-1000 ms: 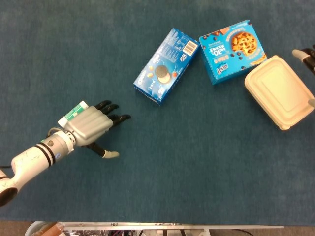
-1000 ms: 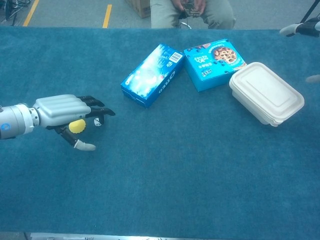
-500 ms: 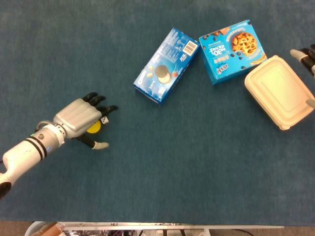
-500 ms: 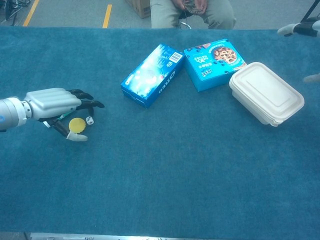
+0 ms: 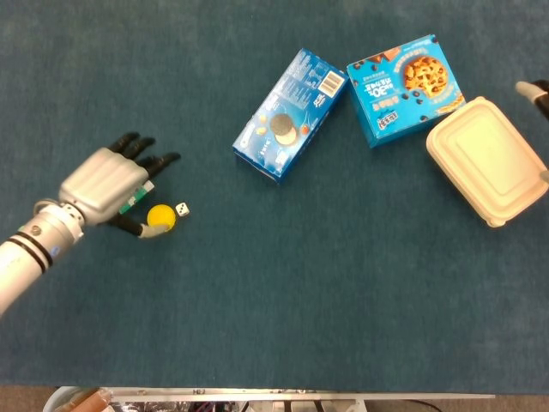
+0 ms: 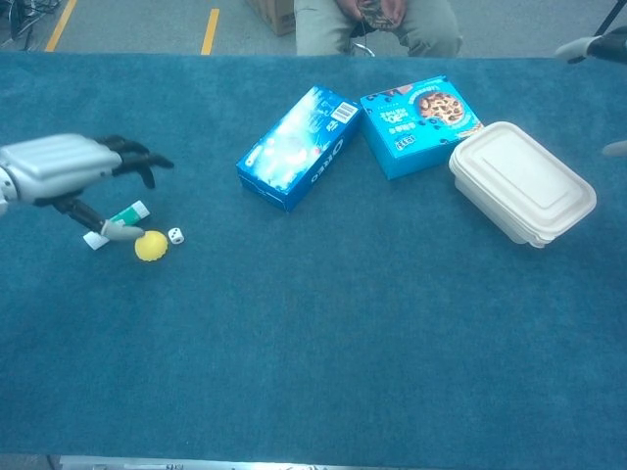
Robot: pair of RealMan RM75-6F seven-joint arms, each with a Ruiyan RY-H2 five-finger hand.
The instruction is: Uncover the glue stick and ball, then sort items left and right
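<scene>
A small yellow ball [image 5: 159,215] [image 6: 151,246] lies uncovered on the blue cloth at the left. The green-and-white glue stick [image 6: 116,224] lies just left of it; in the head view the glue stick [image 5: 135,196] shows only partly under my fingers. My left hand [image 5: 107,184] [image 6: 65,168] hovers above and to the left of both, fingers spread, holding nothing. Its thumb reaches down toward the stick and ball. My right hand [image 5: 535,89] [image 6: 591,45] shows only at the far right edge beside the white container, fingers apart, empty.
A tiny white die [image 5: 182,209] [image 6: 175,235] sits right of the ball. An Oreo box [image 5: 292,116] [image 6: 299,147], a blue cookie box [image 5: 405,88] [image 6: 418,124] and a closed white lidded container [image 5: 489,160] [image 6: 521,182] lie at the back centre and right.
My left hand has lifted and drawn back to the left, off the ball and die, which now lie exposed, and partly off the glue stick. The right hand shifted slightly to the right.
</scene>
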